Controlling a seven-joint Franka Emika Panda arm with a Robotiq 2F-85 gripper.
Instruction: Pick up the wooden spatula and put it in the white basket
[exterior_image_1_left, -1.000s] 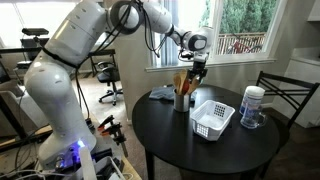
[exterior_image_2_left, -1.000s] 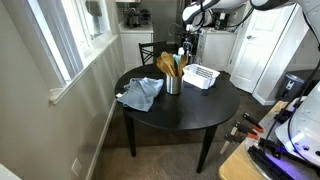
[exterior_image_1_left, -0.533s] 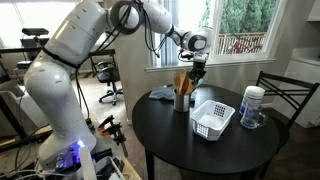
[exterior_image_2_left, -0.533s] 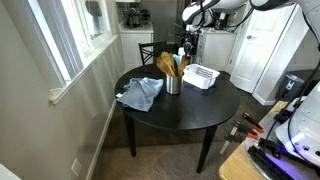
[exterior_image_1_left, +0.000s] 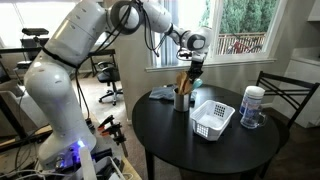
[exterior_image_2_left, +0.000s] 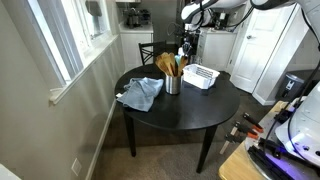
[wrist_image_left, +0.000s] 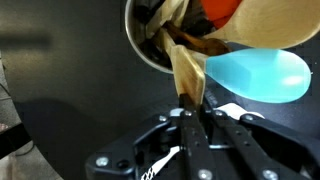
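The wooden spatula (wrist_image_left: 186, 75) stands in a metal utensil cup (wrist_image_left: 148, 52) with other utensils. In the wrist view its tan upper end runs straight between my jaws. My gripper (wrist_image_left: 192, 102) is shut on that end, the two black fingers pressed against the wood. In both exterior views the gripper (exterior_image_1_left: 193, 72) (exterior_image_2_left: 186, 50) hangs above and just right of the cup (exterior_image_1_left: 181, 100) (exterior_image_2_left: 172, 84). The white basket (exterior_image_1_left: 212, 119) (exterior_image_2_left: 201, 76) sits on the round black table just beside the cup, with nothing visible inside it.
A light-blue silicone utensil (wrist_image_left: 255, 75), a wide tan one (wrist_image_left: 270, 25) and an orange one (wrist_image_left: 220, 8) share the cup. A blue-grey cloth (exterior_image_1_left: 162, 94) (exterior_image_2_left: 140, 93) lies by the cup. A white tub (exterior_image_1_left: 252, 106) stands past the basket. A black chair stands at the table (exterior_image_1_left: 200, 150).
The jaws have closed from wide apart onto the spatula's upper end. The arm has stayed near the cup.
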